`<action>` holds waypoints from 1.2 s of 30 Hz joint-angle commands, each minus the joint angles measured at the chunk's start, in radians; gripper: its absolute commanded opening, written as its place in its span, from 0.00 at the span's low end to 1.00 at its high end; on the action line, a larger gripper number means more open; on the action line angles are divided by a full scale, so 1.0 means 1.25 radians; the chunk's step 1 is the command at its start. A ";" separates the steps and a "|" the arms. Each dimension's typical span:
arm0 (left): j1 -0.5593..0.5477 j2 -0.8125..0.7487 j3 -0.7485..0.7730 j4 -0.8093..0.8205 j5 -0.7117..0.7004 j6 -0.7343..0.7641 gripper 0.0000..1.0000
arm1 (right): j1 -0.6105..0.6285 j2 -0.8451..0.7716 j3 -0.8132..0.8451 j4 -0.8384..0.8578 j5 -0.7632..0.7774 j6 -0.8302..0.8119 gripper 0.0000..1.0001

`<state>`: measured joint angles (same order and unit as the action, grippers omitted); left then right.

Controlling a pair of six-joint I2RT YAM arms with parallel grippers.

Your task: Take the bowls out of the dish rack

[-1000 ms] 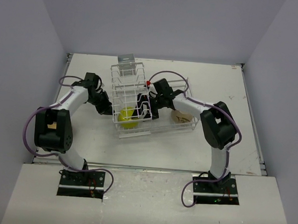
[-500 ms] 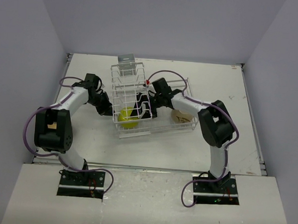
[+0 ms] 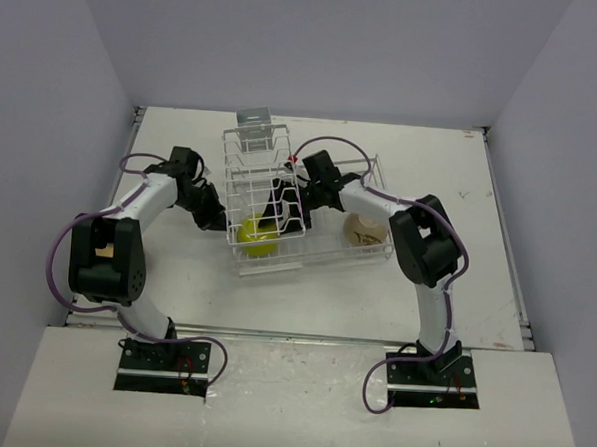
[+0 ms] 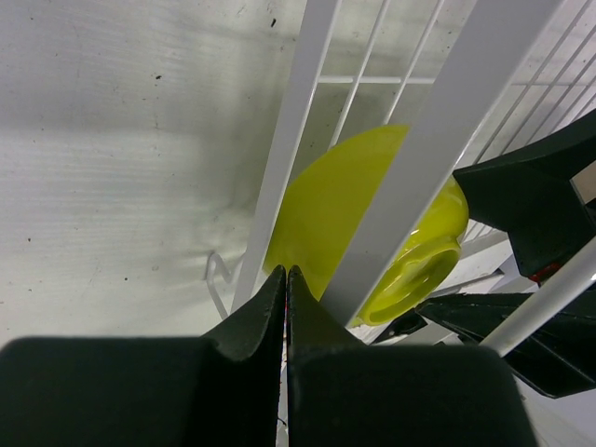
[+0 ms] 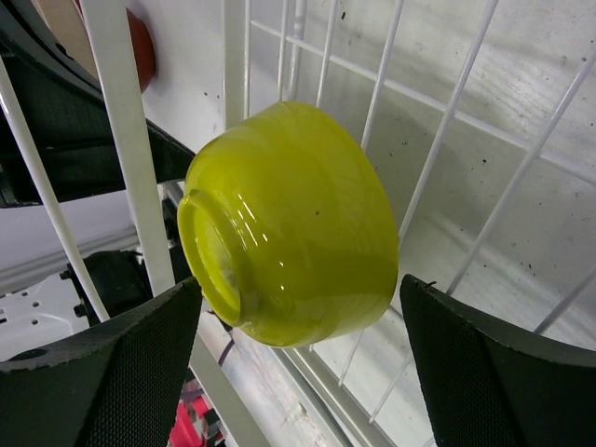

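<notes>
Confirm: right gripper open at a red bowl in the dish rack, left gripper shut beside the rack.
Wrong colour: the bowl is yellow-green, not red; the right wrist view shows it. The right gripper is open at it in the dish rack, the left gripper shut beside the rack.

My right gripper [image 5: 298, 358] is inside the dish rack [image 3: 279, 207], jaws wide, one finger on each side of the yellow bowl [image 5: 289, 223] with only slim gaps. The rack's wires cross close beside and behind the bowl. At the rack's left side, my left gripper [image 4: 285, 279] is pinched closed outside the wires, which bar it from the bowl. The table [image 3: 325, 295] in front of the rack is open.
</notes>
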<state>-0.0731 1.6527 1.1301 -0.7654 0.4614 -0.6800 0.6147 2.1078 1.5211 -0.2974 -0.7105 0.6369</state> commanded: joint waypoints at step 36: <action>-0.008 -0.008 0.011 0.043 0.080 -0.012 0.00 | -0.005 -0.107 -0.143 0.206 -0.157 0.089 0.77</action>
<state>-0.0731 1.6543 1.1301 -0.7624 0.4721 -0.6800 0.6075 2.0274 1.3643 -0.1234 -0.8398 0.7116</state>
